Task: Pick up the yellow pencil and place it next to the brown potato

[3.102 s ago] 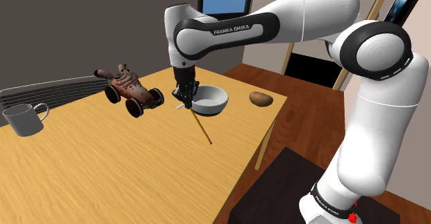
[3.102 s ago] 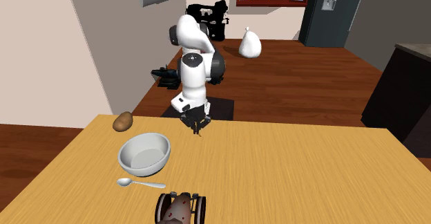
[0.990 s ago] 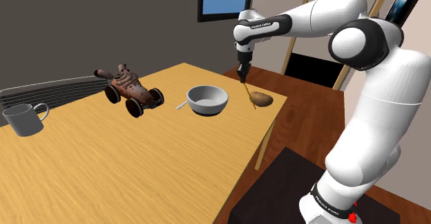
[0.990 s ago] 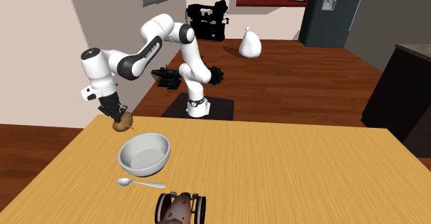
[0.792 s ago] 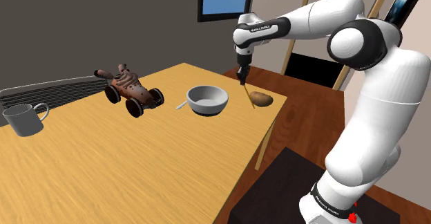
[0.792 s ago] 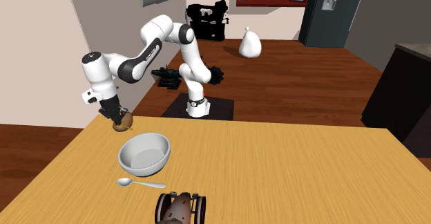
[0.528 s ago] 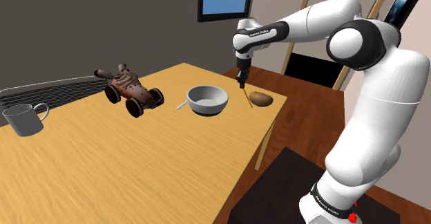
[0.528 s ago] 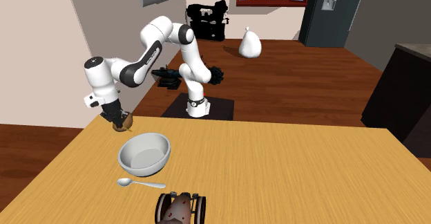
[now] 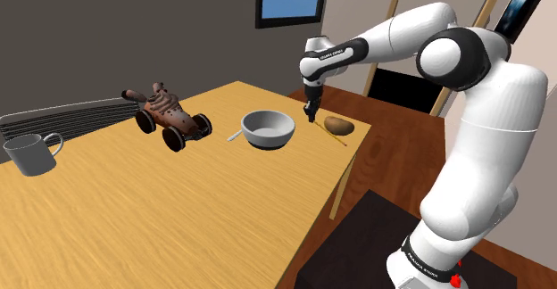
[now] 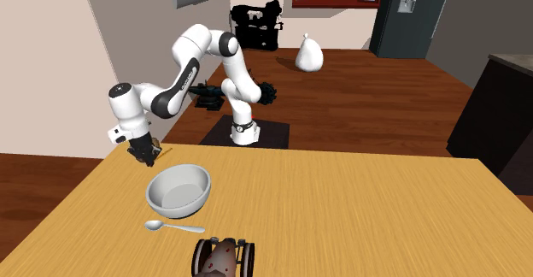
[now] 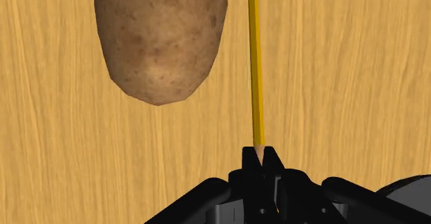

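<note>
A: Where do we see the yellow pencil?
B: Just beside the brown potato, running along its side without touching it, low over the table.
A: And the tool?
B: Its fingers pinch the pencil's end, a little short of the potato. We also see a white bowl near the potato.

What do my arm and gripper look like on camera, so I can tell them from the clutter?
The arm is glossy white with rounded links and dark joints; a dark band near the wrist carries small white lettering. A black ring with white text circles its base, beside a red mark. The gripper is all black, with two slim fingers.
</note>
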Robot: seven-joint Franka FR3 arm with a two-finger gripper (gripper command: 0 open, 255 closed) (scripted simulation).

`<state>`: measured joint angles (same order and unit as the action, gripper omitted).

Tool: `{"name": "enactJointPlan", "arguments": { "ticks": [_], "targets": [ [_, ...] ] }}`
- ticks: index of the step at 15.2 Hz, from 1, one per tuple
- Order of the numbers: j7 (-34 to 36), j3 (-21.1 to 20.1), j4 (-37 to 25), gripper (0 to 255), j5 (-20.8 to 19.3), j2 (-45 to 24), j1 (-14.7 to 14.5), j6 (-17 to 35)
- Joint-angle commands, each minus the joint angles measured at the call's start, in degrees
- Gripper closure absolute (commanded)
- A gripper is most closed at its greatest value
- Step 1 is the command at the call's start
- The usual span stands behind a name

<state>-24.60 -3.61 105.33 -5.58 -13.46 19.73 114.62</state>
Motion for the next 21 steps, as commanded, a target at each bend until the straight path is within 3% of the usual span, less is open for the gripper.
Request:
{"name": "enactJointPlan", "arguments": {
  "ticks": [1, 8, 15, 16, 21],
  "targets": [
    [0.27, -0.02, 0.83, 255, -0.1, -0.53, -0.08, 1.35],
    [0.77, 0.08, 3.25, 255, -0.5, -2.8, -0.11, 6.02],
    [0.77, 0.08, 3.25, 255, -0.5, -2.8, -0.1, 6.02],
    [0.77, 0.08, 3.25, 0, -0.49, -2.8, -0.1, 6.02],
    [0.77, 0.08, 3.25, 0, -0.49, -2.8, -0.1, 6.02]
  ]
}}
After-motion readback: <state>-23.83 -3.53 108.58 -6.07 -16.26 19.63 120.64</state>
